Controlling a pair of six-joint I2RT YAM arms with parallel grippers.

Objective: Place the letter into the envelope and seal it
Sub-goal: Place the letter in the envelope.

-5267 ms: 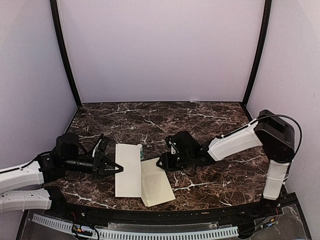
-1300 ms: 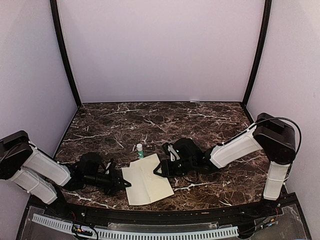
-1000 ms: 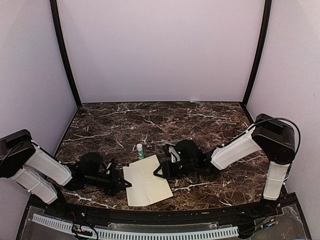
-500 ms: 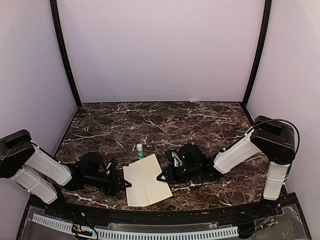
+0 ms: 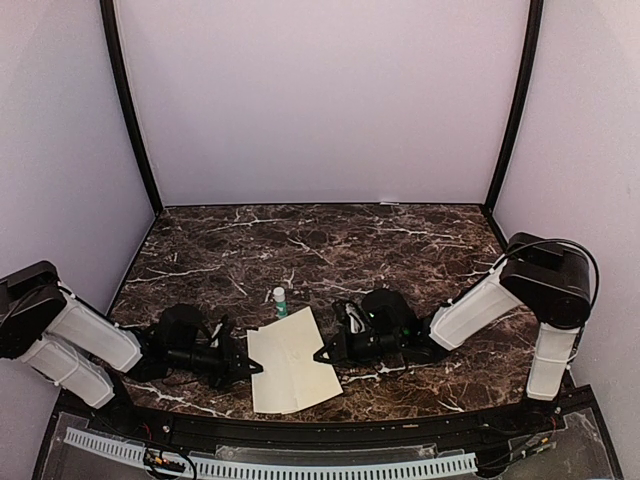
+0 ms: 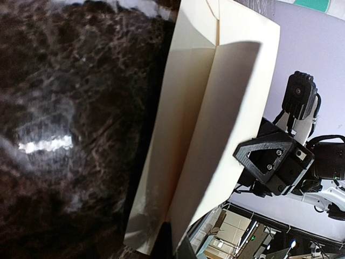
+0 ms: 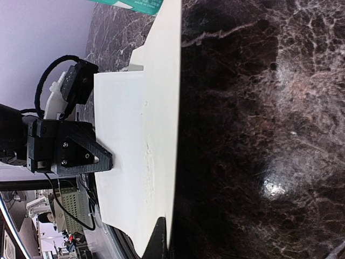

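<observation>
Dark marble desk [image 5: 400, 250]: left jaws clamp envelope [image 6: 156, 162] edge, right jaws clamp opposite edge, likely letter [image 7: 135, 135]; insertion apparently underway, sealing pending.

Arms low; left end effector [image 5: 252, 368], right end effector [image 5: 322, 354] closed.

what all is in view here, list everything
envelope: one, pale cream, lying near the table's front edge between the two hands; a second cream layer lies on it, letter or flap I cannot tell
small tube: one, white and green, upright just behind the envelope
table: one, dark brown marble
walls: pale lilac, around the table
left hand: one, black, shut on the envelope's left edge
right hand: one, black, shut on its right edge
</observation>
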